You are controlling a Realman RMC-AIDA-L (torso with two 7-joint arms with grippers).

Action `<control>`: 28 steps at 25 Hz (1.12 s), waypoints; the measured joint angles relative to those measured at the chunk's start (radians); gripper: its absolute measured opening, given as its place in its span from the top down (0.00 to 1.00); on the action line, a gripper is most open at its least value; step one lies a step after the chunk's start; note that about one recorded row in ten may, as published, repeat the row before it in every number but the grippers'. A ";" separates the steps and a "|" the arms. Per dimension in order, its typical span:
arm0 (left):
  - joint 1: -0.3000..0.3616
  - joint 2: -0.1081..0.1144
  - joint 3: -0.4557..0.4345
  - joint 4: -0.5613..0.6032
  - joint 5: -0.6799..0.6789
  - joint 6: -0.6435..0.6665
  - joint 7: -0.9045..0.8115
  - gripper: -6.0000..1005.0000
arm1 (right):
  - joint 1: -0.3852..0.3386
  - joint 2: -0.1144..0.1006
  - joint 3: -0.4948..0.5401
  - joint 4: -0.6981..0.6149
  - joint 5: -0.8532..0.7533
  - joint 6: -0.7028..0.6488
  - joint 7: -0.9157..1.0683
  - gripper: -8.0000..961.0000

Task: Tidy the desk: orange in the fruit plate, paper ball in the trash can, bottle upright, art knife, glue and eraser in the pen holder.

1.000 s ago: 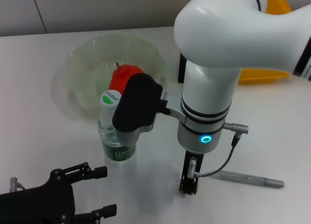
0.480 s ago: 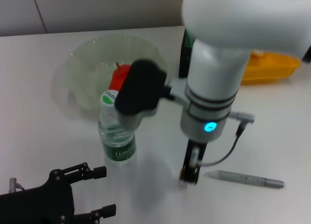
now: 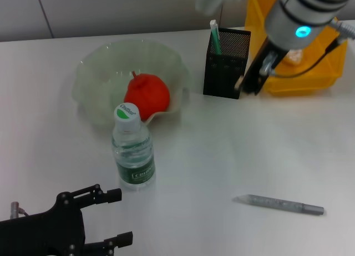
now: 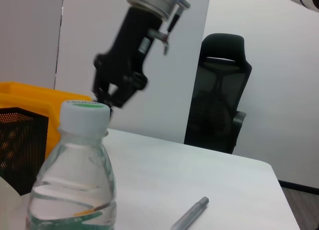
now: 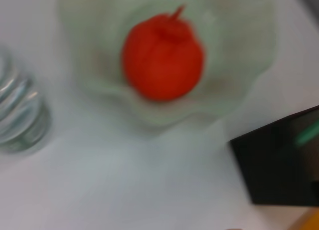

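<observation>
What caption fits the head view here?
Bottle upright by the fruit plate holding the orange; right gripper beside the pen holder.

Right arm: we note a silver-grey wrist segment with a glowing cyan ring light, a grey cable looping from a metal plug, and a black right end effector [image 3: 248,85] below it. Left end effector [image 3: 105,220]: matte black, angular, with thin black fingers and a small metal connector stub.
</observation>
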 joint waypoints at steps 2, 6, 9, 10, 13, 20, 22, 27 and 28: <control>-0.001 -0.001 0.000 0.000 -0.001 0.000 0.000 0.22 | -0.005 0.000 0.021 -0.002 -0.006 0.022 -0.018 0.87; -0.001 -0.001 -0.002 -0.001 -0.002 0.000 -0.001 0.22 | -0.042 -0.001 0.033 -0.019 -0.038 0.167 -0.060 0.87; -0.003 -0.002 -0.003 -0.001 -0.002 0.000 -0.005 0.22 | -0.054 -0.001 0.031 0.008 -0.057 0.260 -0.079 0.87; -0.004 -0.002 -0.003 -0.002 -0.002 -0.001 -0.006 0.22 | -0.058 -0.001 0.030 0.030 -0.062 0.309 -0.098 0.87; -0.004 -0.003 -0.003 -0.002 -0.002 -0.005 -0.006 0.22 | -0.062 0.000 0.028 0.069 -0.062 0.365 -0.115 0.87; -0.004 -0.003 -0.008 -0.002 -0.004 -0.008 -0.006 0.22 | -0.053 0.000 0.026 0.210 -0.054 0.521 -0.144 0.87; -0.004 -0.003 -0.010 -0.001 -0.004 -0.008 -0.006 0.22 | -0.053 0.000 0.027 0.224 -0.049 0.536 -0.146 0.87; -0.005 -0.004 -0.014 -0.001 -0.004 -0.008 -0.007 0.22 | -0.051 0.000 0.036 0.264 -0.005 0.578 -0.168 0.87; -0.005 -0.004 -0.015 -0.001 -0.004 -0.008 -0.007 0.22 | -0.051 0.001 0.037 0.266 -0.002 0.584 -0.169 0.87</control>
